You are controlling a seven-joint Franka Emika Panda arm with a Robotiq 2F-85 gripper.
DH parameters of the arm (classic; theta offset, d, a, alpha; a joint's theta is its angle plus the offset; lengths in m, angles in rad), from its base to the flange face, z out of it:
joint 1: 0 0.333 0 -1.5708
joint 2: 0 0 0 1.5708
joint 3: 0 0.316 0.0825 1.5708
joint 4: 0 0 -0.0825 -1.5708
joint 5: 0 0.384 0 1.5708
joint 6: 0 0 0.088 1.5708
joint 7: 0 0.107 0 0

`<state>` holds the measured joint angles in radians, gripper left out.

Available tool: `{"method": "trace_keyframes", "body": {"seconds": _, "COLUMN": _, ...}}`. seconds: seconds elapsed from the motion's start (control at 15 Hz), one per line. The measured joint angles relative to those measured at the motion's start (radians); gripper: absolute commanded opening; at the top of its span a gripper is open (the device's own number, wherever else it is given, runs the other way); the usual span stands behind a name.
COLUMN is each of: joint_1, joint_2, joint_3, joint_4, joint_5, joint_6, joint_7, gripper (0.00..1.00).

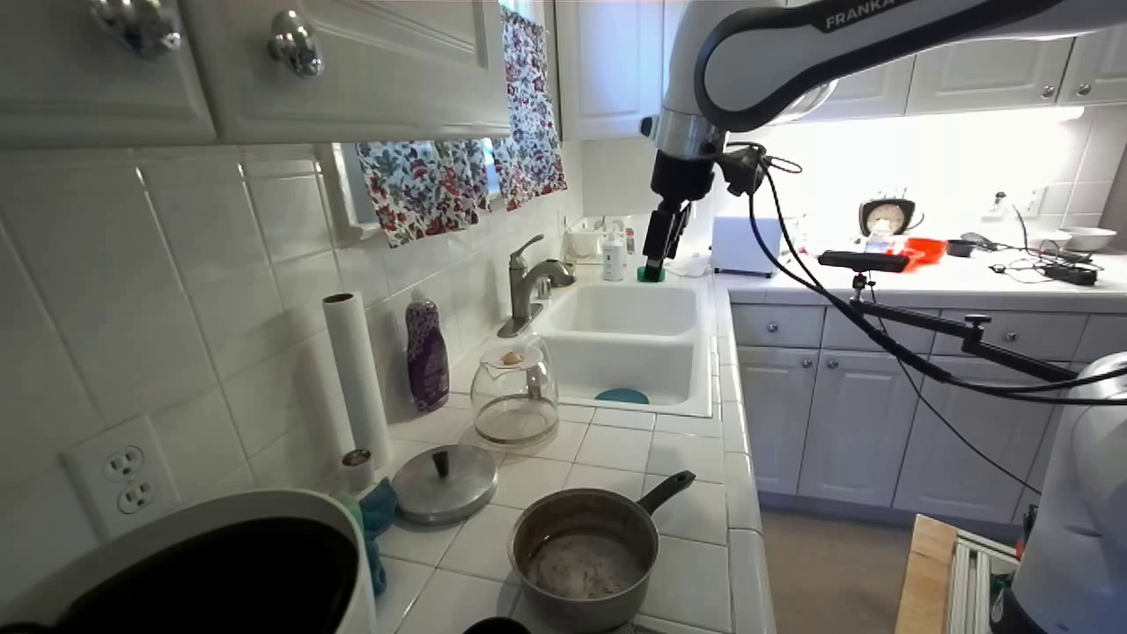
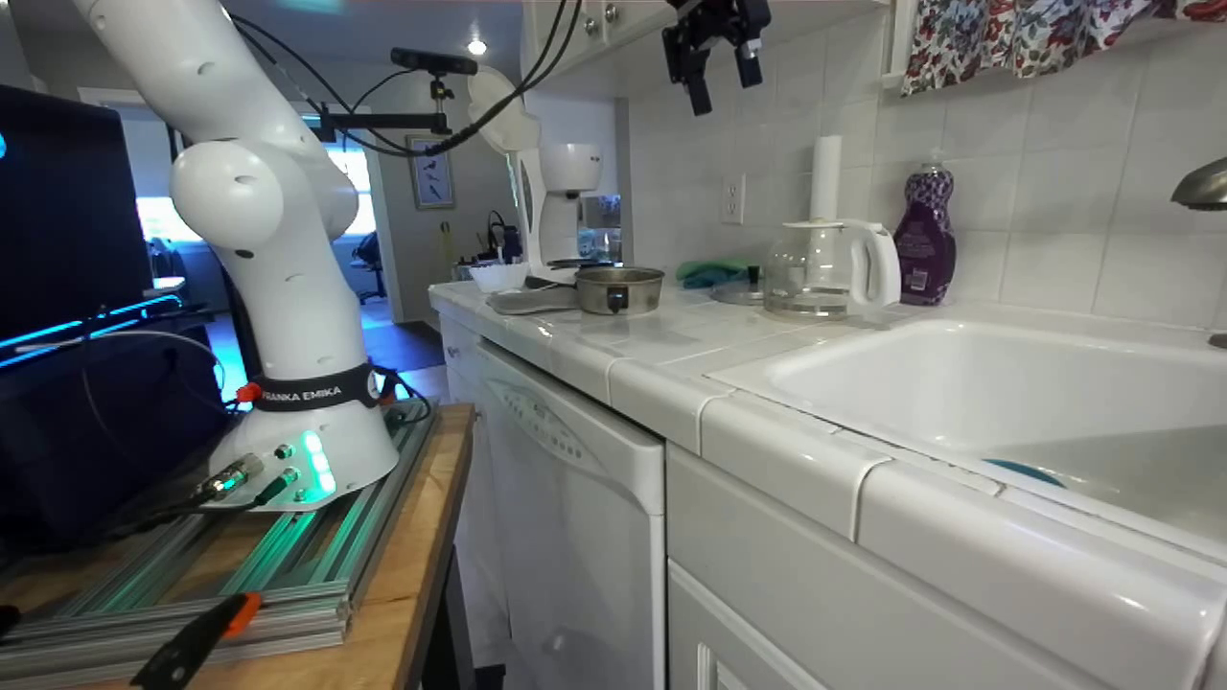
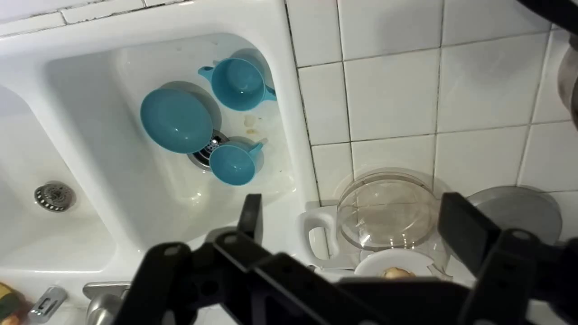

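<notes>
My gripper (image 3: 354, 216) stands open, with nothing held between its fingers. In both exterior views the gripper (image 2: 726, 93) hangs in the air well above the counter. Seen from the wrist, a glass carafe (image 3: 388, 212) with a white handle lies below, between the two fingers and apart from them. That carafe (image 1: 515, 396) stands upright beside the sink. Inside the near basin rest a round teal dish (image 3: 176, 121), a two-handled teal cup (image 3: 239, 85) and a smaller teal cup (image 3: 232, 164) by the drain. A grey metal lid (image 3: 519, 212) is partly covered by the right finger.
A saucepan (image 1: 585, 555) sits on the tiled counter, its handle toward the front edge. Along the wall are a purple bottle (image 1: 427, 357), a white roll (image 1: 357, 379) and the faucet (image 1: 524, 291). The white double sink (image 1: 704, 352) has a raised divider. Wall cabinets (image 1: 423, 53) overhang the counter.
</notes>
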<state>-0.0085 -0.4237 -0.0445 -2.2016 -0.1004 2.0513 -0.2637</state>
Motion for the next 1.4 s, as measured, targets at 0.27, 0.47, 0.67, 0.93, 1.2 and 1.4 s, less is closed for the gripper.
{"method": "trace_keyframes", "body": {"seconds": 0.27, "joint_1": 0.037, "joint_2": 0.047, "joint_3": 0.027, "joint_4": -0.017, "joint_5": 0.010, "joint_6": 0.040, "joint_7": 0.002, "gripper": 1.00}}
{"method": "trace_keyframes", "body": {"seconds": 0.47, "joint_1": 0.077, "joint_2": 0.106, "joint_3": 0.042, "joint_4": -0.037, "joint_5": 0.047, "joint_6": 0.108, "joint_7": 0.002, "gripper": 1.00}}
{"method": "trace_keyframes", "body": {"seconds": 0.67, "joint_1": 0.107, "joint_2": 0.152, "joint_3": 0.065, "joint_4": -0.059, "joint_5": 0.096, "joint_6": 0.157, "joint_7": 0.016, "gripper": 1.00}}
{"method": "trace_keyframes", "body": {"seconds": 0.93, "joint_1": 0.142, "joint_2": 0.179, "joint_3": 0.111, "joint_4": -0.097, "joint_5": 0.144, "joint_6": 0.185, "joint_7": 0.058, "gripper": 1.00}}
{"method": "trace_keyframes", "body": {"seconds": 1.2, "joint_1": 0.164, "joint_2": 0.180, "joint_3": 0.138, "joint_4": -0.117, "joint_5": 0.160, "joint_6": 0.197, "joint_7": 0.083, "gripper": 1.00}}
{"method": "trace_keyframes", "body": {"seconds": 1.4, "joint_1": 0.163, "joint_2": 0.180, "joint_3": 0.136, "joint_4": -0.117, "joint_5": 0.160, "joint_6": 0.198, "joint_7": 0.083, "gripper": 1.00}}
